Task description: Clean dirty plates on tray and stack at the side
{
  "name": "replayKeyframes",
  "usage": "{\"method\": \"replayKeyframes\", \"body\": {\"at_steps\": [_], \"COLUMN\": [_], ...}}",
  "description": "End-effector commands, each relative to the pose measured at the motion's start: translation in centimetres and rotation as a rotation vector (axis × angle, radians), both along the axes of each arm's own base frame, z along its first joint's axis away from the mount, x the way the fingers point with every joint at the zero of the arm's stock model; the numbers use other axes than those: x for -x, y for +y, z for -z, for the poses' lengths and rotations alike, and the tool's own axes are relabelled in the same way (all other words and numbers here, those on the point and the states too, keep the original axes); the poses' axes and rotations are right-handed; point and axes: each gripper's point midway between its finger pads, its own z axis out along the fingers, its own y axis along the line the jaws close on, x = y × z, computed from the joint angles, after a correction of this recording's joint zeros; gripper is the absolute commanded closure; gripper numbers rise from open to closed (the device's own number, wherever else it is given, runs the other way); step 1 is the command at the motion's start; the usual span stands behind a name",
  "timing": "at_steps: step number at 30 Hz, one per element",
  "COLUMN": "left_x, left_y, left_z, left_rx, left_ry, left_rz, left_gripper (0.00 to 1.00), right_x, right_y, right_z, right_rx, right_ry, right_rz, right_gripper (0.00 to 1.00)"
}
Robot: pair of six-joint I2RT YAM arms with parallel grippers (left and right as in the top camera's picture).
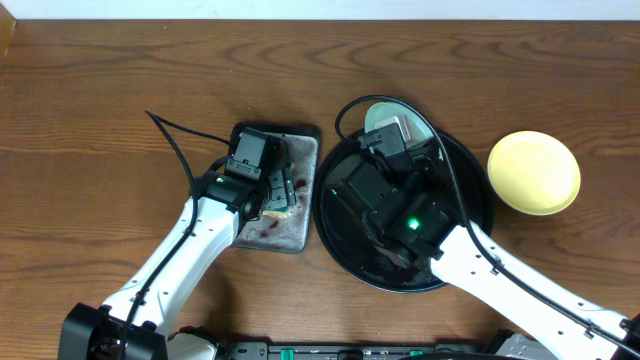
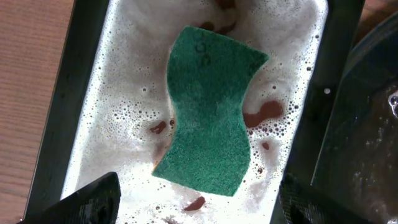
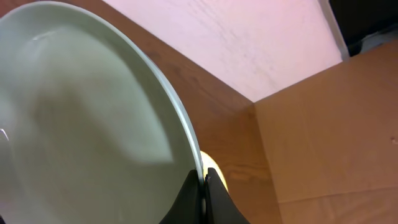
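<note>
My right gripper is shut on the rim of a pale mint-blue plate and holds it tilted on edge over the far side of the black tray. In the right wrist view the fingers pinch that plate, and the yellow plate peeks out behind them. The yellow plate lies on the table right of the tray. My left gripper is open just above a green sponge lying in soapy water. No third plate is in view.
The sponge lies in a rectangular grey metal pan left of the tray, holding foam and red sauce smears. The tray's wet rim sits close beside the pan. A cardboard box stands beyond the table.
</note>
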Motion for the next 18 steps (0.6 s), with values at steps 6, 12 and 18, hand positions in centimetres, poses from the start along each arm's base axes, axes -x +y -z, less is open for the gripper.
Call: {"method": "replayKeyframes", "body": {"at_steps": [6,12,18], "left_x": [0.2,0.2,0.2], "left_y": [0.3,0.3,0.3], "left_z": [0.4,0.5,0.5], "left_rx": [-0.012,-0.012,-0.012], "left_ry": [0.009,0.010,0.010], "left_rz": [-0.007,-0.007,-0.007], "left_gripper": [0.18,0.18,0.18], "right_x": [0.0,-0.3,-2.1], "right_y": [-0.3,-0.5,-1.6], "right_z": [-1.6,-1.5,2.7], "right_rx": [0.006,-0.059,-0.353], "right_ry": [-0.065,-0.087,0.061], "right_rz": [0.030,0.053,0.082], "right_gripper": [0.99,0.99,0.99]}}
